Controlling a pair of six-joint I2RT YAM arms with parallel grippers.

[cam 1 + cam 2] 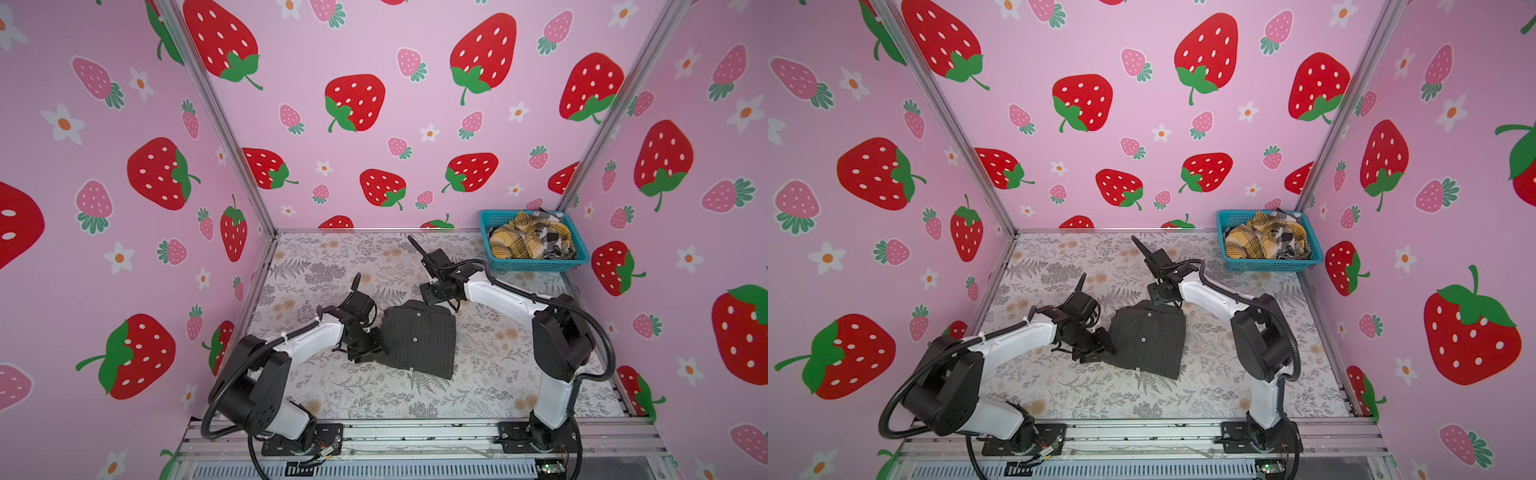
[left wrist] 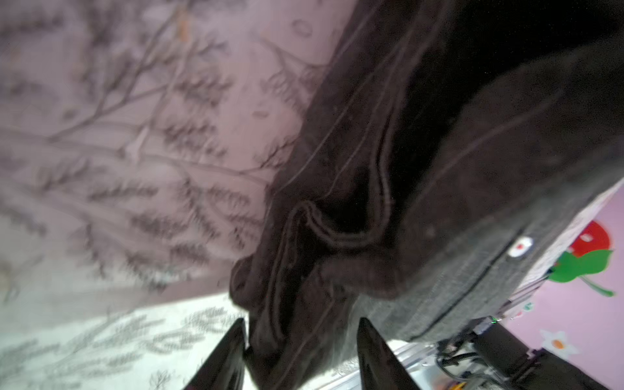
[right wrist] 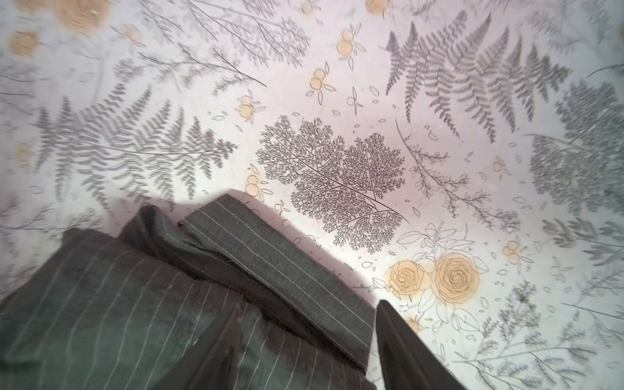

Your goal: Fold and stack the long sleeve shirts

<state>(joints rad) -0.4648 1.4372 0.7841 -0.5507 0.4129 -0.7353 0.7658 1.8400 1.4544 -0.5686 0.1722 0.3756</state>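
Strawberry-print walls close in a fern-patterned worktop (image 1: pixel 332 257). At its middle the dark shirt (image 1: pixel 417 336) lies between the two hands, folded to a compact rectangle with the button row facing up.

The left hand (image 1: pixel 376 338) sits low at the shirt's side edge. In its wrist view the fingers (image 2: pixel 229 354) stand apart with a bunched fold of that edge between them and a gap beside the cloth. It is open around the fold, not clamped on it.

The right hand (image 1: pixel 445 304) is at the collar end. Its wrist view shows the fingers (image 3: pixel 405 347) spread wide, one just beside the shirt's corner, with the striped band lying flat between them. It too is open and holds nothing.

Well beyond the right hand, behind its wrist in the far corner, the basket (image 1: pixel 536 265) holds the plaid shirt (image 1: pixel 519 243) and the check shirt (image 1: pixel 555 239), both crumpled.

As I read it, the first shirt's fold is nearly done and the hands are squaring it up. The edge at the left hand looks rumpled, so the next move calls for flattening or tucking that fold without dragging the layers apart. The shirt can then be left as the base of the stack, and the right hand can reach for the basket.
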